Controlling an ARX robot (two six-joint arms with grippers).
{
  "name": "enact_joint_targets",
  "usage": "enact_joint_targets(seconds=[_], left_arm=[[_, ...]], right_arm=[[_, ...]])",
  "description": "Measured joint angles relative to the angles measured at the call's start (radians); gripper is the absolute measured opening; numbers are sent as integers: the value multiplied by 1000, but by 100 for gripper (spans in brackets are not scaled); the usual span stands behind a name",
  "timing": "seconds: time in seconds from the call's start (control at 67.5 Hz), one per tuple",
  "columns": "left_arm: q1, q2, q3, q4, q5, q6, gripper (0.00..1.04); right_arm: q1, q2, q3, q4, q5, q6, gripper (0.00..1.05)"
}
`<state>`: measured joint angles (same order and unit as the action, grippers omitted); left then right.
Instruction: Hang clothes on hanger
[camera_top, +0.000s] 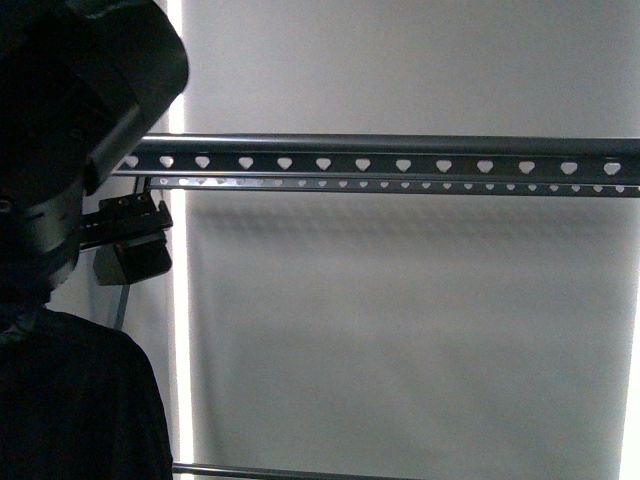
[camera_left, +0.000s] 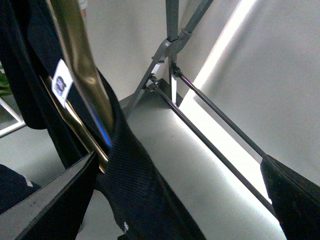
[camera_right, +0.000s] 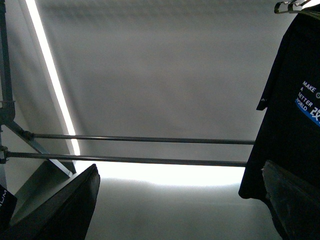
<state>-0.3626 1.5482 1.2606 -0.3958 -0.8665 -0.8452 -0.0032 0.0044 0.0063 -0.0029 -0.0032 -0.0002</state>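
The hanger's grey rail (camera_top: 400, 160), punched with heart-shaped holes, runs across the front view. In the left wrist view, black fabric of the clothes (camera_left: 130, 170) with a white label (camera_left: 61, 85) drapes over a shiny rail (camera_left: 82, 65). My left gripper (camera_left: 175, 210) is open just below it, with the cloth hanging between its fingers (camera_left: 50, 200), ungripped. The right wrist view shows the black T-shirt (camera_right: 295, 100), printed "MAKE A BETTER WORLD", hanging free at one side. My right gripper (camera_right: 180, 210) is open and holds nothing; one finger (camera_right: 292, 200) is close to the shirt's hem.
My left arm's dark bulk (camera_top: 70, 130) fills the left of the front view, with black cloth (camera_top: 80, 400) below it. The rack's slanted legs (camera_left: 170, 45) and two thin lower rods (camera_right: 150, 140) cross both wrist views. A pale wall and a bright light strip (camera_right: 50, 75) lie behind.
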Motion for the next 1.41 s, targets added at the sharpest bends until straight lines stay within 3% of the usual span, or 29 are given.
enact_joint_targets(seconds=[0.222,0.503,0.726,0.844,1.081,1.407], left_arm=[[-30,67,38,14,-54,-20,98],[24,145,78,6,-47,-33,98],[49,166,86,-19,-35,-50,61],[47,166,86,7,-21,-51,35],[60,170,86,27,-11,-94,4],[54,156,64,145,70,2,4]], right_arm=[[0,0,0,0,0,0,97],[0,0,0,0,0,0,97],[0,0,0,0,0,0,97],[0,0,0,0,0,0,97],[0,0,0,0,0,0,97],[0,0,0,0,0,0,97]])
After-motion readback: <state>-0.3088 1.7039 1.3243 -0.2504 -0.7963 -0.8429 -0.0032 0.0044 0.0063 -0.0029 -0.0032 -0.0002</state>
